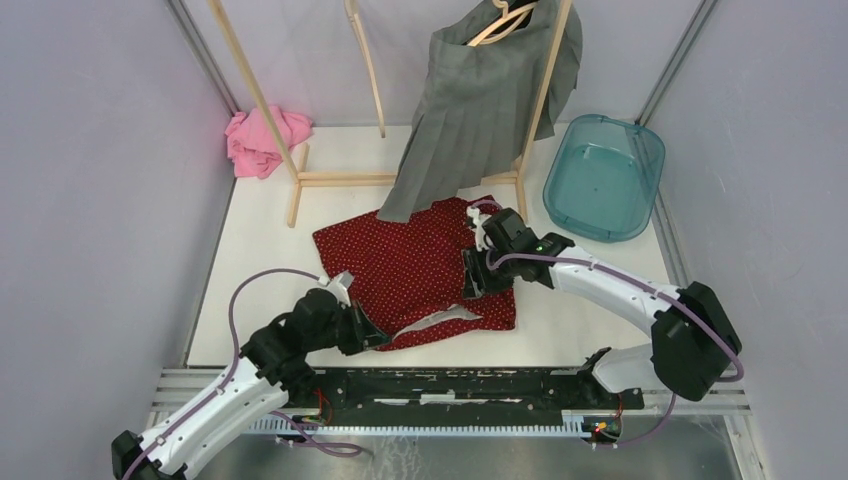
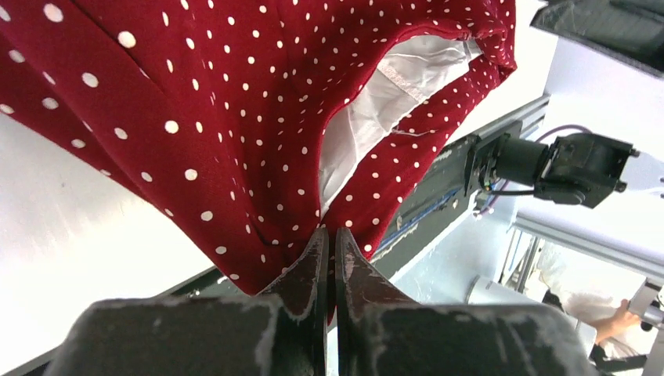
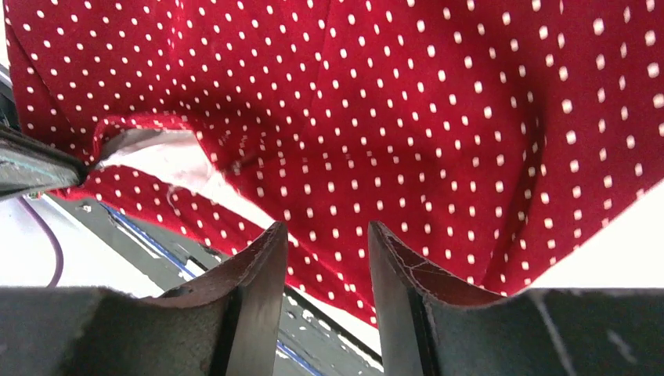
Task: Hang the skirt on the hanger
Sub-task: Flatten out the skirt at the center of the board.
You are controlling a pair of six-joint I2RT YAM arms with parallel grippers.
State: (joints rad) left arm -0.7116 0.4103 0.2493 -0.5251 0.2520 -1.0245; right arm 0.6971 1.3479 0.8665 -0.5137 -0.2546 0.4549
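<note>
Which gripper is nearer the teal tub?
Right. The right gripper is over the red skirt, left of the teal tub; left gripper pinches the skirt's near edge, farther off.

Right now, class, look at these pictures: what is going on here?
Two robot arms are working on a red dotted skirt lying on the table. The left gripper is shut on the skirt's near edge, by the white lining. The right gripper is open over its right side. A grey skirt hangs on a hanger at the back.
</note>
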